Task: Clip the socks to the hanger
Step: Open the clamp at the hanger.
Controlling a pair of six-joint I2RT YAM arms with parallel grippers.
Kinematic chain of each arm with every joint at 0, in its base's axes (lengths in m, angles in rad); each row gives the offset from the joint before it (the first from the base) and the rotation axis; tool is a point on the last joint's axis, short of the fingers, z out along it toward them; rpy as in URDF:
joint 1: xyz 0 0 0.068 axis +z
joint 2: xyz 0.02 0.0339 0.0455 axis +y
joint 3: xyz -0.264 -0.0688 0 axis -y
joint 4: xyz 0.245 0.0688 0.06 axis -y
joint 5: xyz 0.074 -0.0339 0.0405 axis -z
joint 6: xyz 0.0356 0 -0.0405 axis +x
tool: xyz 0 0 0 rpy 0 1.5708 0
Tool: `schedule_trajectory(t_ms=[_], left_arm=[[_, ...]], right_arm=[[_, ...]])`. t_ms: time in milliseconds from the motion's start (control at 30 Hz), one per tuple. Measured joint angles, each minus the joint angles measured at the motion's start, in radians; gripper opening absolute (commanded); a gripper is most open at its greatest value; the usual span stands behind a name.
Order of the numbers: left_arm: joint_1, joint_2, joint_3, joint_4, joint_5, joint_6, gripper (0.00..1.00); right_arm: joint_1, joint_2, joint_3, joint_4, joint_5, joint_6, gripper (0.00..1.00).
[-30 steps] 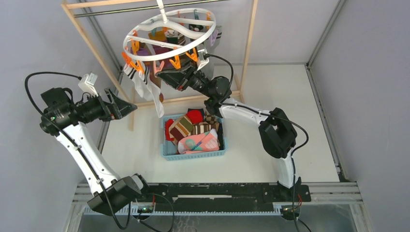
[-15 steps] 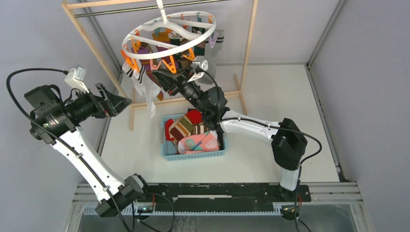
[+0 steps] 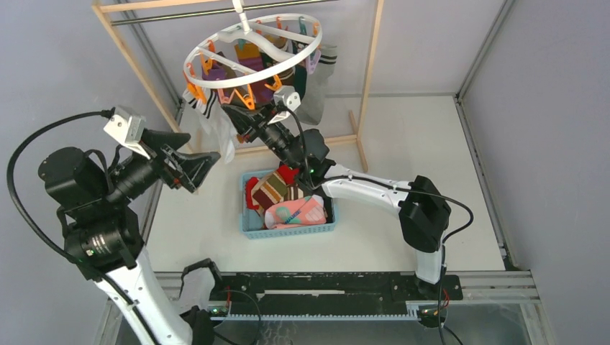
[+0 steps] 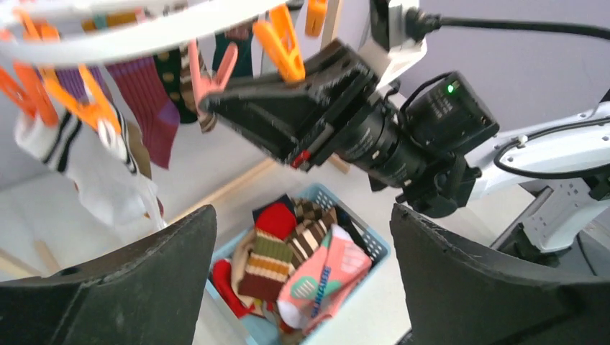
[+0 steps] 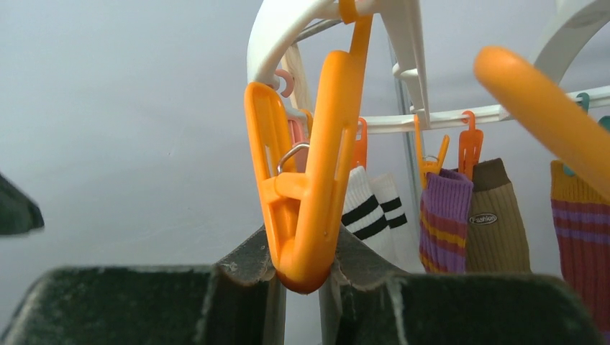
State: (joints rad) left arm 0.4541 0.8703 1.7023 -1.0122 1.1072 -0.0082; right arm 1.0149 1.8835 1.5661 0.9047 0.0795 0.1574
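Noted table (image 3: 403,144) bearing wooden rack (image 3: 133,61). Found round white hanger (image 3: 218,83) hung from rack rail above table, with striped socks (image 3: 248,59) clipped round far side. Recorded more socks heaped in blue basket (image 3: 288,231) beneath. Found left gripper (image 3: 201,149) raised left of hanger, fingers wide apart, empty. Found right gripper (image 5: 302,284) under hanger's near rim, fingers narrowed about lower end of orange clip (image 5: 309,180).

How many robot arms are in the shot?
2. The left arm stands at the left; the right arm reaches over the basket to the hanger. None seems hidden.
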Motion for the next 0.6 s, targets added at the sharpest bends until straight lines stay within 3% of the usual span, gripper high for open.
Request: schedule_trajectory(t_ms=[100,333,600], left_arm=[[-0.105,0.011,0.011,0.126,-0.090,-0.055,0.88],[-0.271,0.113,0.021,0.230,-0.309,-0.055,0.85],[-0.358,0.165,0.002,0.296,-0.446,-0.037,0.85]], right_arm=[[0.004,0.000,0.000,-0.002,0.003,-0.014,0.00],[0.014,0.000,0.000,-0.005,0.003,-0.033,0.00],[0.022,0.003,0.021,-0.012,0.002,-0.045,0.00]])
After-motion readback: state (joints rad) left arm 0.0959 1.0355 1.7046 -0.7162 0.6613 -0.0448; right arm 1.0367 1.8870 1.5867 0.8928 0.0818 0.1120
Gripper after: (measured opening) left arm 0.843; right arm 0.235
